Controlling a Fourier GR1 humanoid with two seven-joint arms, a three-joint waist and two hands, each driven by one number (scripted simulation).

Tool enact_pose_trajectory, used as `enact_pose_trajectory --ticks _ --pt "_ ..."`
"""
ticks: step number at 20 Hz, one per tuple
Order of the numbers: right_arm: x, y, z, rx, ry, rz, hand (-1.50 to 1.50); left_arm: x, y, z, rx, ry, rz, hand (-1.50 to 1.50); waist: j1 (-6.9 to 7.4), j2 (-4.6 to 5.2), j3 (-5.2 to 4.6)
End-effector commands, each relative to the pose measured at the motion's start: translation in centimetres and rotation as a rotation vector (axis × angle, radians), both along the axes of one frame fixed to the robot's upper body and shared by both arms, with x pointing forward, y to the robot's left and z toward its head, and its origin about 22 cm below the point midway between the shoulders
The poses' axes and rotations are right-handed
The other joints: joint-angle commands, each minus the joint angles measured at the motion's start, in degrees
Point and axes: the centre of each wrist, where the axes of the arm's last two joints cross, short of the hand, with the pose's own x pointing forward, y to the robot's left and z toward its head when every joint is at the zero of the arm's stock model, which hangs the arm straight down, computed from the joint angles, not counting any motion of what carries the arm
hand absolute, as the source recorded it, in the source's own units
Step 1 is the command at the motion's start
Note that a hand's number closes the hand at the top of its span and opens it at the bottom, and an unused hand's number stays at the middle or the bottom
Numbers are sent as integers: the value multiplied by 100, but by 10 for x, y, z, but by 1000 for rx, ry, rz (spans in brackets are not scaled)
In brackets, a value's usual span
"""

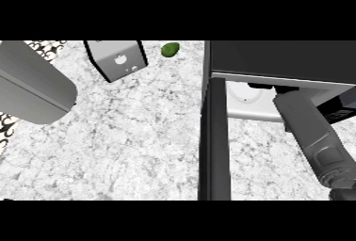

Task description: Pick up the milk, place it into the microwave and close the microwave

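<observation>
A box with an apple logo stands on the marble counter at the back, left of centre; it is white-faced with dark sides, and no hand touches it. On the right is the microwave (278,56), its dark door (214,141) swung open toward me. My right forearm (313,136) reaches into its cavity. Only a dark bit of the right hand (287,88) shows under the cavity's upper edge, and nothing is visibly in it. A white turntable plate (245,95) lies inside. A grey forearm (31,87) fills the left edge; its hand is out of view.
A small green fruit (170,49) lies on the counter between the box and the microwave. The open door stands as a wall between the counter's middle (132,146) and the cavity. A patterned strip (5,127) runs along the left edge.
</observation>
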Motion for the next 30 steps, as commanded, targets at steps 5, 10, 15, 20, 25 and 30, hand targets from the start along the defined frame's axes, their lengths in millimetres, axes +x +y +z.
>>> enact_pose_trajectory --ticks 5,10,15,20,25,30 --pt "-18 -37 -22 -139 50 -331 -150 8 0 4 45 -1 11 -150 93 79 -12" --pt "-3 -13 -4 -96 25 -89 -150 12 3 -7 56 30 1 -150 79 31 1" --pt "-2 -1 -6 -71 14 -10 -150 14 -5 -6 80 27 -85 -150 139 11 6" --pt "2 -5 2 20 42 67 -150 18 -10 -12 77 27 -137 -150 110 -4 5" --pt "4 7 3 161 43 173 -150 31 -16 -12 72 20 -202 -150 -55 -50 1" --pt "-8 1 -18 336 53 231 -150 28 -36 -15 66 23 -260 -150 -159 -117 -1"
